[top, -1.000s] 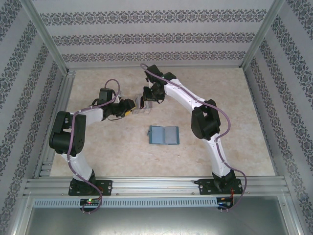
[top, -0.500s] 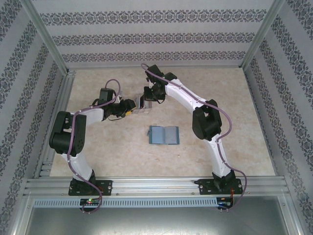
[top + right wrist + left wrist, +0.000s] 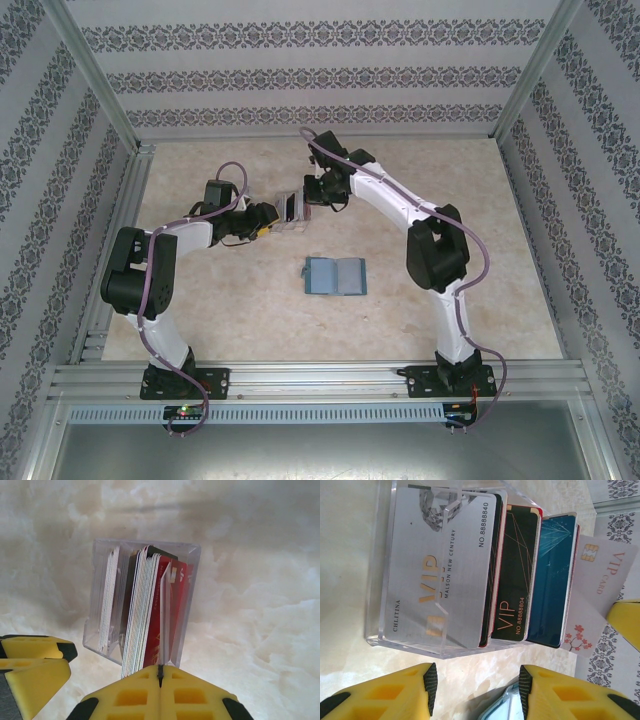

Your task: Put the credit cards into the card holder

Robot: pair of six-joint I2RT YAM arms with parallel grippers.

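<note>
Right fingers [image 3: 130, 692] are pressed fully together on the edge of a pale card [image 3: 600, 595], which leans out at the end of the clear stand [image 3: 194, 575]; I judge it is being drawn out. Left fingers [image 3: 385, 697] stand partly open with nothing between them, their tips just beside the stand's base; whether they touch it I cannot tell. The other credit cards [image 3: 515, 575], silver, black, blue and red, sit upright in the stand. The card holder [image 3: 335, 276] lies open and flat on the near side of the stand, between the two arms. No card shows in it, though it is small in the overhead view. The task looks barely begun: one card pinched, none delivered, all left to pocket. Underneath is a beige marbled worktop [image 3: 260, 325], enclosed by walls [image 3: 320, 75] papered in dark floral bands and an aluminium frame [image 3: 320, 380].
</note>
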